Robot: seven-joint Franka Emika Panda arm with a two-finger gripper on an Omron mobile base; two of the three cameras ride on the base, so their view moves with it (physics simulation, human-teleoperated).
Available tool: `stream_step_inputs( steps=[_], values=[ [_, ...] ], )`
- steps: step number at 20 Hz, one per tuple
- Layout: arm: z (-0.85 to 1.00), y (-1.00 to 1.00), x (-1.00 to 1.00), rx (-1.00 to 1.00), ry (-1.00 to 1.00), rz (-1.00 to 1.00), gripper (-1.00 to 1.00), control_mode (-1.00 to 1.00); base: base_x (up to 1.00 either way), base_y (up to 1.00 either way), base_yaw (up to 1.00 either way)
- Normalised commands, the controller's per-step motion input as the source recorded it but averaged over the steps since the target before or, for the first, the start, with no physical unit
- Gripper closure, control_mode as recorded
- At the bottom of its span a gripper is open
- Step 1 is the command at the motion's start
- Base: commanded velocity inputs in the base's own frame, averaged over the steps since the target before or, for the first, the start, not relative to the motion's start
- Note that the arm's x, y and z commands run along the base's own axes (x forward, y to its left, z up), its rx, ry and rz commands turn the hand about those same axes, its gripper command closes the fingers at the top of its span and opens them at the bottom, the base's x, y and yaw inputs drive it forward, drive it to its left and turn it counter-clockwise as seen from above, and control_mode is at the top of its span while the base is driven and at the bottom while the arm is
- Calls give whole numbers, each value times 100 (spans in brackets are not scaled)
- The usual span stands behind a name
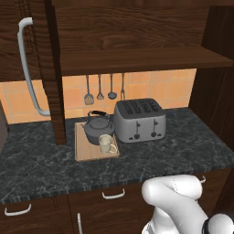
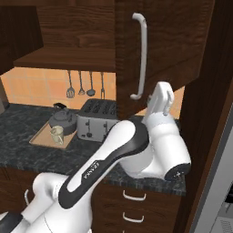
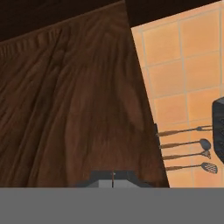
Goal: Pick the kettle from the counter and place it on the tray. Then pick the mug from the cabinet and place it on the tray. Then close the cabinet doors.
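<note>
The dark grey kettle (image 1: 98,127) (image 2: 62,119) stands on the light wooden tray (image 1: 87,154) (image 2: 42,135) on the black marbled counter (image 1: 41,164). The cream mug (image 1: 106,144) (image 2: 57,134) stands on the tray too, in front of the kettle. Both cabinet doors hang open: the left door (image 1: 48,68) with its bar handle (image 1: 25,68), and the right door (image 2: 175,41) with its handle (image 2: 142,54). The cabinet shelf (image 1: 137,59) is bare. My gripper (image 3: 113,178) is shut, with nothing in it. It sits close against the right door's wood face (image 3: 74,109), and the hand (image 2: 161,98) is raised at that door's lower edge.
A silver four-slot toaster (image 1: 139,119) (image 2: 97,120) stands right of the tray. Several utensils (image 1: 104,89) (image 3: 186,148) hang on the orange tiled wall. Drawers with curved handles (image 1: 113,195) run below the counter. A tall dark panel (image 2: 205,136) borders the right.
</note>
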Motion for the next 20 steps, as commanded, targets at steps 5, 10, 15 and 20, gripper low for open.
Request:
stream_step_inputs(
  steps=[5, 10, 15, 20],
  values=[
    [0, 56, 58, -6, 12, 0, 100, -100, 0, 0, 0],
    [0, 44, 58, -6, 15, 0, 100, -100, 0, 0, 0],
    [9, 26, 23, -2, 3, 0, 100, -100, 0, 0, 0],
    [2, 6, 24, 0, 0, 0, 100, -100, 0, 0, 0]
  ],
)
